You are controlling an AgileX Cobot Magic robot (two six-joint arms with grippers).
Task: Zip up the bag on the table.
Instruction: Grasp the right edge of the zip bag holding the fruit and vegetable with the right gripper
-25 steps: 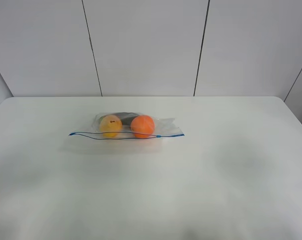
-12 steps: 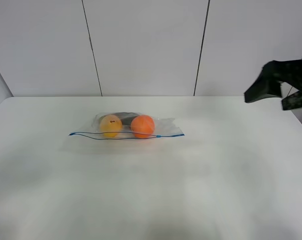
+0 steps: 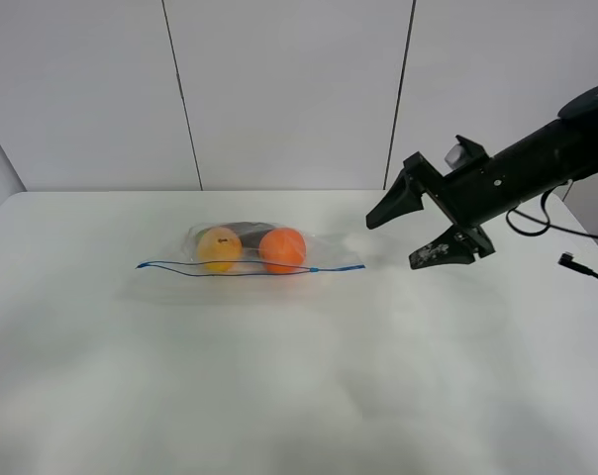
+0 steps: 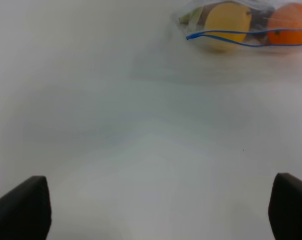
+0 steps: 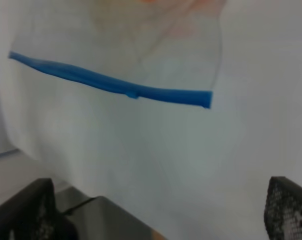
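Bag (image 3: 327, 249) lies flat on the table (image 3: 279, 386), left of centre and toward the far edge. Its blue zipper strip (image 3: 341, 268) runs along the near side. On the left part the strip reads as two lines bowed apart; near the right end they merge into one. Two fruits inside, side by side: yellow-orange one (image 3: 220, 248) on the left, orange one (image 3: 282, 249) on the right, with something dark behind them.

Right gripper (image 3: 393, 244): jaws spread wide, empty. It sits just off the bag's right end, pointing at it, not touching. Its wrist view shows the strip's right end close up, ahead between the fingers.

Left gripper (image 4: 156, 210): seen only in its wrist view. Jaws wide apart, empty, over bare table, with the bag's left end well ahead.
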